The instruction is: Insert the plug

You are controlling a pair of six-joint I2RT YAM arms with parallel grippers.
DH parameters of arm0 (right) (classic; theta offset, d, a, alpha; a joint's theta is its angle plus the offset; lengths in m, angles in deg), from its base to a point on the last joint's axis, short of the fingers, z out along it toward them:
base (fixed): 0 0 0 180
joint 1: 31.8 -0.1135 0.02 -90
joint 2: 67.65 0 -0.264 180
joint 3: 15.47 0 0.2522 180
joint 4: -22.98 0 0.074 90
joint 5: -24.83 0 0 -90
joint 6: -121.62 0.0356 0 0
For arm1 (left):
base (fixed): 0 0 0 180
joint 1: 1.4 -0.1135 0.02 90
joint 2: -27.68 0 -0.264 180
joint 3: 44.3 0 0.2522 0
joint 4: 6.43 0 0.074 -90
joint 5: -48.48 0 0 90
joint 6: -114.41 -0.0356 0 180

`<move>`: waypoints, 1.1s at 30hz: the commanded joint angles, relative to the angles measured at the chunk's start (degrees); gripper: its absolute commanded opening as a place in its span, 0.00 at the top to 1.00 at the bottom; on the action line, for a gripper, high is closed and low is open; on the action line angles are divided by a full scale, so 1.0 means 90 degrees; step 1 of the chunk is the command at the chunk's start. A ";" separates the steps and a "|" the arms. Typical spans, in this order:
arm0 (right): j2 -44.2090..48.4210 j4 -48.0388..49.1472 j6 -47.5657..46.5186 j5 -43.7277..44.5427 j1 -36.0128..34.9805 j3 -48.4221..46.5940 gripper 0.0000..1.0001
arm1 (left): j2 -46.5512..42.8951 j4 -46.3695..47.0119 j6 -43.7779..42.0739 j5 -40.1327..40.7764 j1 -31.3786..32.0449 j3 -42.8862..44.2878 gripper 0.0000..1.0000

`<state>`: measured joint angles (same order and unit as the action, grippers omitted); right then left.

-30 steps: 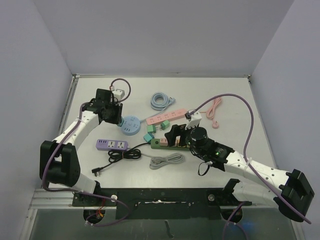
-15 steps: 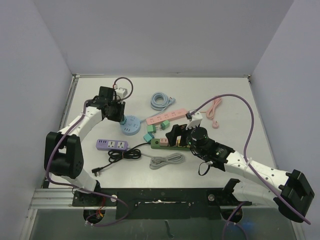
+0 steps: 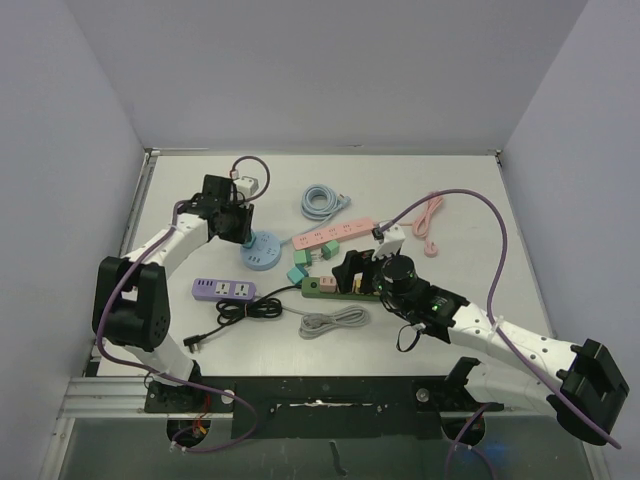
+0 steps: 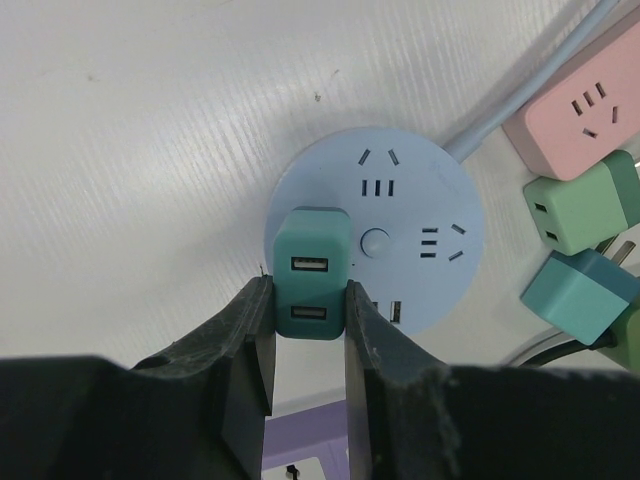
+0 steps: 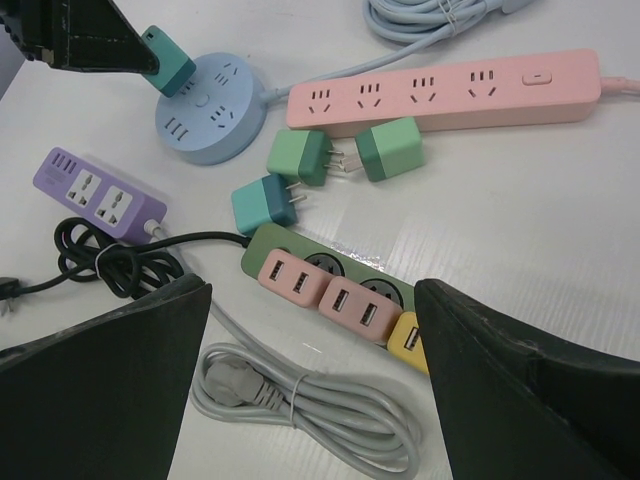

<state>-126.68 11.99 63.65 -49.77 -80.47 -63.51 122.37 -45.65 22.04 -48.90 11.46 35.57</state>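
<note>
My left gripper [image 4: 310, 335] is shut on a teal plug [image 4: 312, 272], a small block with two USB ports facing the camera. The plug is over the left rim of the round blue socket hub [image 4: 410, 240]; its prongs are hidden. The top view has the left gripper [image 3: 238, 225] just up-left of the hub [image 3: 262, 250]. In the right wrist view the plug [image 5: 165, 62] sits tilted at the hub's [image 5: 210, 110] far-left edge. My right gripper [image 5: 312, 300] is open, holding nothing, above the green power strip [image 5: 300, 250].
The green strip carries two pink adapters [image 5: 345, 300] and a yellow one [image 5: 405, 335]. Nearby lie a pink strip [image 5: 440, 90], three loose green and teal plugs [image 5: 300, 157], a purple strip [image 5: 95, 192], a black cable [image 5: 100, 265] and a coiled grey cable [image 5: 310, 400].
My left gripper has shifted a little to the right, toward the round hub, keeping the teal plug. The right arm has stayed still.
</note>
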 commanded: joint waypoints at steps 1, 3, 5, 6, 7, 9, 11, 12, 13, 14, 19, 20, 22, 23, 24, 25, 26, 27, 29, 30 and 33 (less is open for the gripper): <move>0.0150 0.0267 0.0025 0.0114 0.0072 0.0097 0.15 | 0.0036 0.0392 -0.0183 0.0224 0.0104 -0.0109 1.00; 0.0170 0.0257 0.0024 0.0123 0.0078 0.0116 0.15 | 0.0097 0.0285 -0.0248 0.0373 0.0177 -0.0138 1.00; 0.0181 0.0244 0.0018 0.0132 0.0087 0.0132 0.15 | 0.0180 0.0113 -0.0312 0.0578 0.0289 -0.0124 1.00; 0.0197 0.0233 0.0011 0.0132 0.0088 0.0137 0.15 | 0.0236 0.0017 -0.0321 0.0617 0.0336 -0.0114 1.00; 0.0200 0.0228 0.0006 0.0134 0.0085 0.0137 0.15 | 0.0290 -0.0064 -0.0322 0.0612 0.0367 -0.0102 1.00; 0.0219 0.0222 -0.0004 0.0142 0.0095 0.0146 0.14 | 0.0419 -0.0214 -0.0251 0.0631 0.0395 -0.0099 1.00; 0.0240 0.0201 -0.0018 0.0151 0.0108 0.0147 0.14 | 0.0564 -0.0368 -0.0166 0.0675 0.0382 -0.0099 1.00; 0.0253 0.0196 -0.0023 0.0154 0.0105 0.0147 0.14 | 0.0633 -0.0438 -0.0133 0.0678 0.0381 -0.0101 1.00; 0.0265 0.0184 -0.0026 0.0158 0.0104 0.0139 0.14 | 0.0721 -0.0527 -0.0110 0.0684 0.0385 -0.0081 1.00; 0.0290 0.0169 -0.0033 0.0166 0.0104 0.0142 0.14 | 0.0817 -0.0639 -0.0096 0.0723 0.0374 -0.0058 1.00; 0.0328 0.0191 -0.0044 0.0224 0.0135 0.0179 0.14 | 0.1317 -0.0971 0.0071 0.0888 0.0375 -0.0012 1.00; 0.0328 0.0191 -0.0044 0.0237 0.0134 0.0177 0.14 | 0.1373 -0.0979 0.0114 0.0890 0.0385 -0.0067 1.00; 0.0326 0.0198 -0.0052 0.0235 0.0143 0.0176 0.14 | 0.1472 -0.0997 0.0189 0.0918 0.0378 -0.0160 1.00; 0.0328 0.0208 -0.0058 0.0233 0.0143 0.0176 0.14 | 0.1560 -0.1035 0.0240 0.0969 0.0380 -0.0182 1.00; 0.0316 0.0217 -0.0070 0.0229 0.0147 0.0168 0.14 | 0.1654 -0.1103 0.0283 0.0970 0.0373 -0.0185 1.00; 0.0313 0.0217 -0.0080 0.0234 0.0152 0.0159 0.14 | 0.1738 -0.1178 0.0316 0.0959 0.0372 -0.0156 1.00; 0.0303 0.0210 -0.0096 0.0233 0.0153 0.0141 0.14 | 0.1835 -0.1255 0.0326 0.0953 0.0372 -0.0133 1.00; 0.0299 0.0203 -0.0101 0.0228 0.0154 0.0122 0.14 | 0.1931 -0.1336 0.0338 0.0944 0.0377 -0.0100 1.00; 0.0297 0.0192 -0.0114 0.0229 0.0163 0.0092 0.14 | 0.2116 -0.1497 0.0333 0.0773 0.0363 -0.0026 1.00; 0.0303 0.0191 -0.0112 0.0231 0.0161 0.0089 0.14 | 0.2196 -0.1573 0.0343 0.0686 0.0355 0.0011 1.00; 0.0344 0.0166 -0.0111 0.0217 0.0165 0.0070 0.14 | 0.2469 -0.1789 0.0315 0.0501 0.0330 0.0085 1.00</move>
<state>-125.13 11.68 63.39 -49.12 -79.35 -62.18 132.51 -46.24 23.28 -41.62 14.74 41.86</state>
